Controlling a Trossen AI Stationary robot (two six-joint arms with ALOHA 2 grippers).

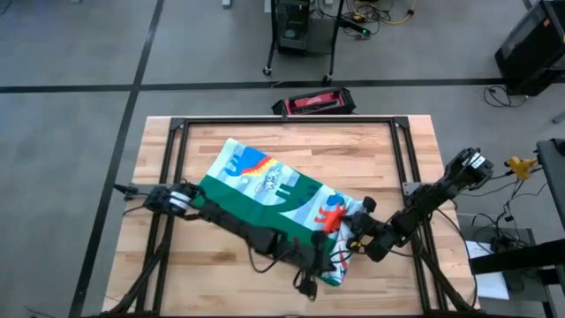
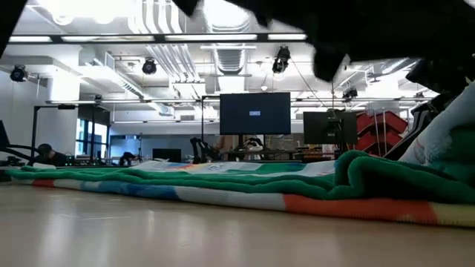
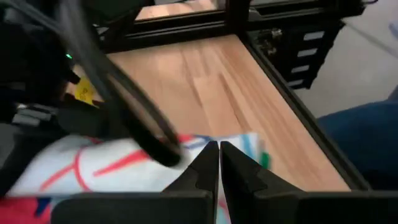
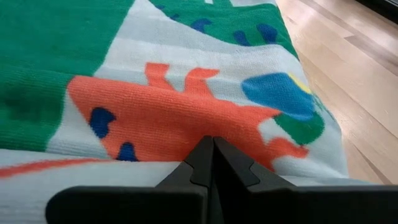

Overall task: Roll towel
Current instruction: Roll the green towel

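Observation:
The towel [image 1: 265,190] lies slantwise across the wooden table, with dinosaur print and a broad green band showing. Its near right end [image 1: 340,265] is bunched up and raised; in the low view it shows as a pale hump [image 2: 445,141] behind a green fold. My left gripper [image 1: 328,263] reaches across the table from the left, shut, over that bunched end [image 3: 124,168]. My right gripper [image 1: 351,231] comes in from the right, shut, at an orange dinosaur on the towel [image 4: 186,118]. My left gripper's shut fingers [image 3: 205,165] stand over the towel's white, red-lined part near its edge [image 3: 249,144]. I cannot tell whether they touch the cloth. My right gripper's shut fingertips [image 4: 202,152] slant down from the table's right against the orange dinosaur patch [image 4: 205,127]. Whether any cloth is pinched between them cannot be told. The towel lies on the table there.
Black frame rails [image 1: 282,121] run along the table's far side, and more run down both sides. A red and black object [image 1: 318,103] lies on the floor beyond the far edge. Bare wood [image 3: 205,87] lies open beside the towel's bunched end. My right arm [image 3: 93,81] crosses close in front of my left wrist.

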